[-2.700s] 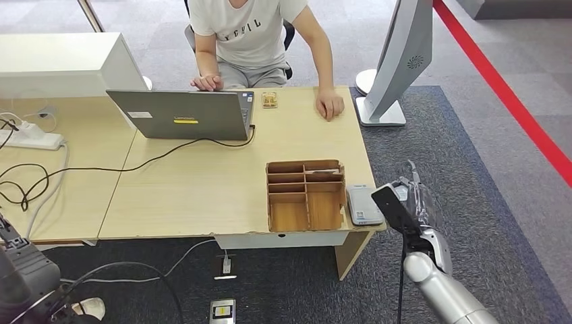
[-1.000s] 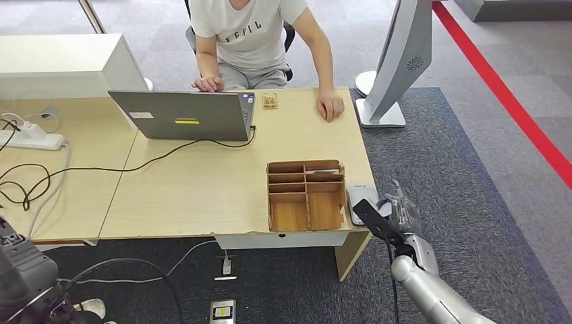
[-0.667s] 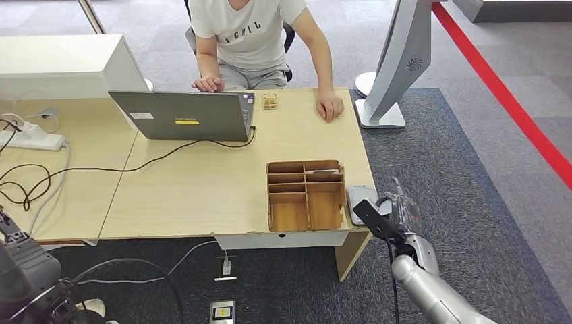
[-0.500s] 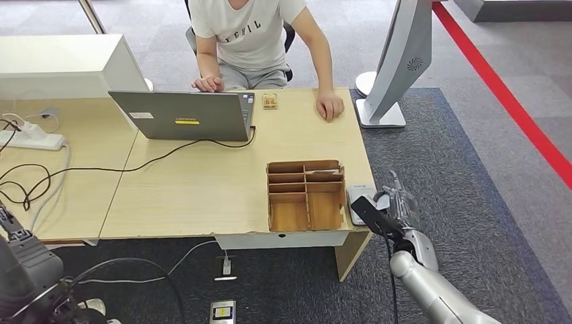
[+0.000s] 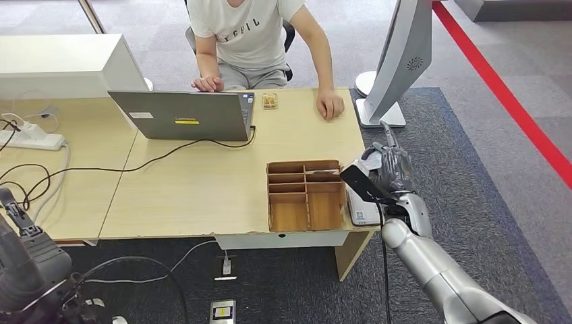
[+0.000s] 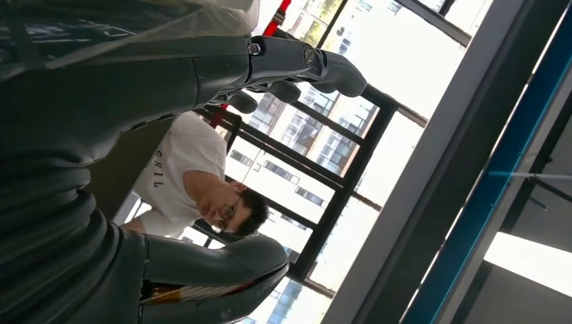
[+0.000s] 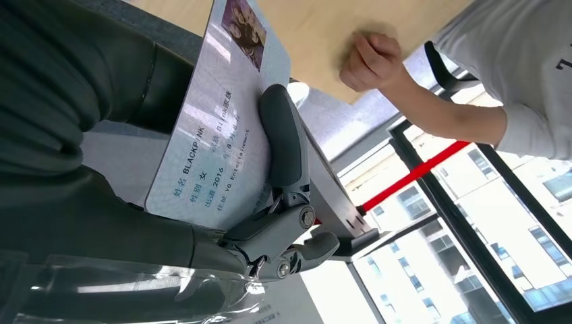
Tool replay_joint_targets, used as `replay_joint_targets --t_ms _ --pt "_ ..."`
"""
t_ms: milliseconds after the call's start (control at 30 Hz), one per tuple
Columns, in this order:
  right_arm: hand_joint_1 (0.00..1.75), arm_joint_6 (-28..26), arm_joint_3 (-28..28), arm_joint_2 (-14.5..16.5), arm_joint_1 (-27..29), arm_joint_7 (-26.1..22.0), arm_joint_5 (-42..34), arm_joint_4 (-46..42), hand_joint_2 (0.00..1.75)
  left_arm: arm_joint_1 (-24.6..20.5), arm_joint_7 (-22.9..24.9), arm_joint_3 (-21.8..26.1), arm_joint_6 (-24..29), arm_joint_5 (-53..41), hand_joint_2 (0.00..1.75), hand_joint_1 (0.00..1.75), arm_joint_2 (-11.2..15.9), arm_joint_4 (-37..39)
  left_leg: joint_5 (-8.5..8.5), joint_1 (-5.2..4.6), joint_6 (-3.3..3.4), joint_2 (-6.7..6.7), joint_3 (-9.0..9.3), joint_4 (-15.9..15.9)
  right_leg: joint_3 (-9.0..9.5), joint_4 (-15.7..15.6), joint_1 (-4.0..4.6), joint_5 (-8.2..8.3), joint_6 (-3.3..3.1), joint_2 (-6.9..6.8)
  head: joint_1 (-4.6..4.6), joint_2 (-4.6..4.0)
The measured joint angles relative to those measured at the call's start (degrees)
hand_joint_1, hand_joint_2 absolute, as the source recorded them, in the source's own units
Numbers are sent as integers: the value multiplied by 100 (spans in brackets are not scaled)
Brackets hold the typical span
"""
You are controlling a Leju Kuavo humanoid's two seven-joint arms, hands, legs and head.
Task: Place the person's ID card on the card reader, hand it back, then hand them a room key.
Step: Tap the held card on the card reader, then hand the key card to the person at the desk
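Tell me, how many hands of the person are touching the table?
2: one hand rests at the table's far edge behind the laptop, the other hand lies fisted near the far right corner.

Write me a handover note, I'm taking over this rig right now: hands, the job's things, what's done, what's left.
Right hand holds the ID card raised above the card reader at the desk's near right corner.
Left hand holds nothing, raised at the robot's side.
Person's hand rests on the desk at the far edge.
Room key: cannot pick it out; wooden organizer sits beside the reader.
Done: card in hand. Whether it has been read, the pictures don't settle. Left: hand back card, give key.
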Motion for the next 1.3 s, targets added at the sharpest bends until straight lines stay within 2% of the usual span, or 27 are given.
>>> replay_joint_targets --t_ms 300,500,900,1300 --pt "175 -1 25 20 -293 79 225 -103 175 -16 0 -1 -48 11 175 0 -29 46 0 0 0 -1 -4 0 -3 1 0 0 0 0 -1 0" --pt "175 -2 68 126 -870 200 524 167 175 -79 0 1 -280 45 175 0 -106 85 2 0 0 -1 -8 0 -6 3 0 1 0 0 0 0" --pt "175 4 192 838 -1955 462 953 1192 175 -198 0 17 -727 159 175 0 -298 243 3 1 0 -1 -13 0 -13 6 1 1 -1 0 -1 0" --pt "175 47 304 1274 -2452 679 1004 2026 175 -226 0 89 -1171 251 175 0 -468 491 3 0 0 -1 -12 1 -14 5 0 1 -1 0 -1 0"
